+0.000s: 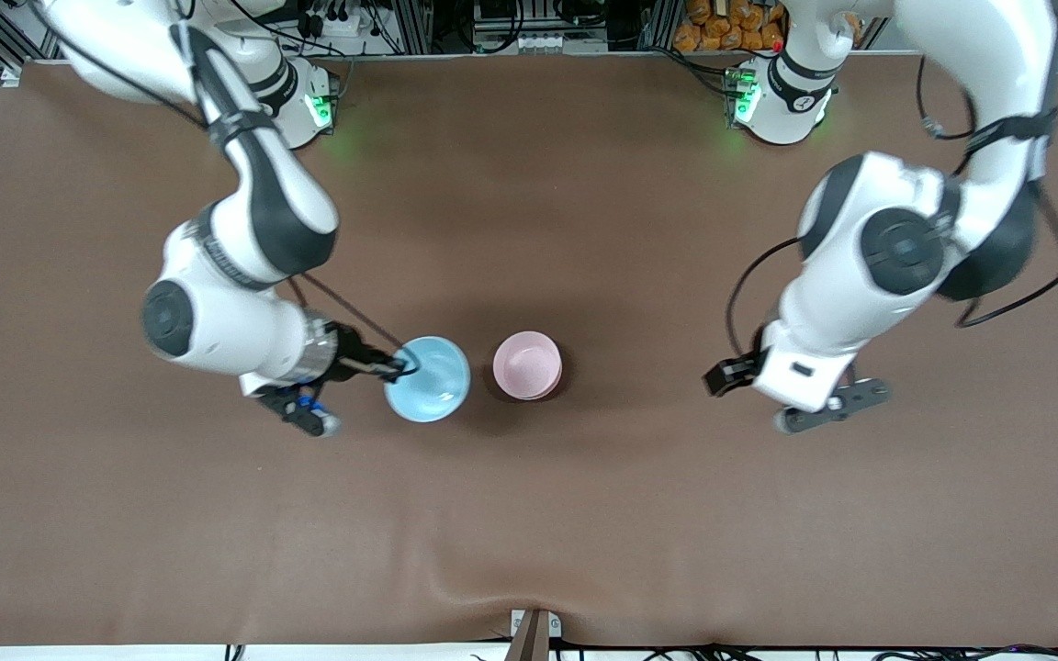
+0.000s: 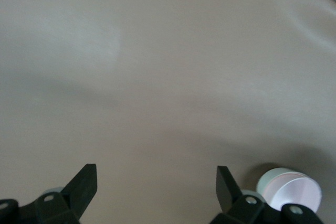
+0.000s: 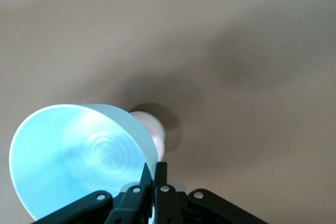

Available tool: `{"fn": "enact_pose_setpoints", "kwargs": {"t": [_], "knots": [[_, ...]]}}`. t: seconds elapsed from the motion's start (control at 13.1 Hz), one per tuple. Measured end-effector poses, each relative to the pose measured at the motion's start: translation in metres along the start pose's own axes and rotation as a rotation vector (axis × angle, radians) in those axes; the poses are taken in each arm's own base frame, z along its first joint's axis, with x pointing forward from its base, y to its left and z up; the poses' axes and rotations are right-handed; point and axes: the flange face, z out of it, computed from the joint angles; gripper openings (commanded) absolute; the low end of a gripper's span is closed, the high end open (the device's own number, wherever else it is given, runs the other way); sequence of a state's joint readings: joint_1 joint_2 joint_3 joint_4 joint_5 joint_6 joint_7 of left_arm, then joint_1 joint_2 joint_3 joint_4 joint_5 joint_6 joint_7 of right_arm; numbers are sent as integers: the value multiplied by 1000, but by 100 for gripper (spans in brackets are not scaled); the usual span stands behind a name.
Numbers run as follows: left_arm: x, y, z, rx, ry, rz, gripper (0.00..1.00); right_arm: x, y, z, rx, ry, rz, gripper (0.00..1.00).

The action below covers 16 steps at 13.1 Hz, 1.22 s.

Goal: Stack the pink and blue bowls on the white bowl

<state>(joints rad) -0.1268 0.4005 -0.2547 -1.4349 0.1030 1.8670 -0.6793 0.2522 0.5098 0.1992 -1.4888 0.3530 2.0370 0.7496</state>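
Observation:
My right gripper [image 1: 398, 367] is shut on the rim of the light blue bowl [image 1: 430, 379] and holds it tilted, high above the table. In the right wrist view the gripper [image 3: 156, 177] pinches the blue bowl's [image 3: 79, 156] wall. The pink bowl [image 1: 527, 364] stands mid-table beside it, toward the left arm's end, and is partly hidden in the right wrist view [image 3: 156, 129]. In the left wrist view the pink bowl [image 2: 295, 192] seems to sit in the white bowl [image 2: 268, 180], of which only an outer wall shows. My left gripper [image 1: 830, 408] moves open and empty over bare table [image 2: 156, 182].
The brown table cloth [image 1: 529, 532] has a small fold at the front edge near a clamp [image 1: 534, 629]. The arm bases [image 1: 782, 101] stand along the back edge.

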Motion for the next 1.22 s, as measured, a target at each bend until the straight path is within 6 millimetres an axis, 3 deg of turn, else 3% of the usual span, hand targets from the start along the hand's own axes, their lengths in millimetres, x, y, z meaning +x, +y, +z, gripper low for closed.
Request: {"fn": "enact_pose_setpoints", "kwargs": {"t": [0.23,0.38,0.84,1.07,1.22], "knots": [[4,-40,-37,34,-14,36,100,-35,-35,44,22,18,41,0],[6,-59,-54,43,-14,43,100,-43,-40,74,12,10,69,0],[12,-96,-83,22,-12,66,100,-30,-13,122,-73,15,82,0],[19,-128,-95,-19,-33,109,100,-27,0,142,-69,44,89,0],[12,-157,-112,-13,-66,153,100,-27,6,149,-65,54,94,0]]}}
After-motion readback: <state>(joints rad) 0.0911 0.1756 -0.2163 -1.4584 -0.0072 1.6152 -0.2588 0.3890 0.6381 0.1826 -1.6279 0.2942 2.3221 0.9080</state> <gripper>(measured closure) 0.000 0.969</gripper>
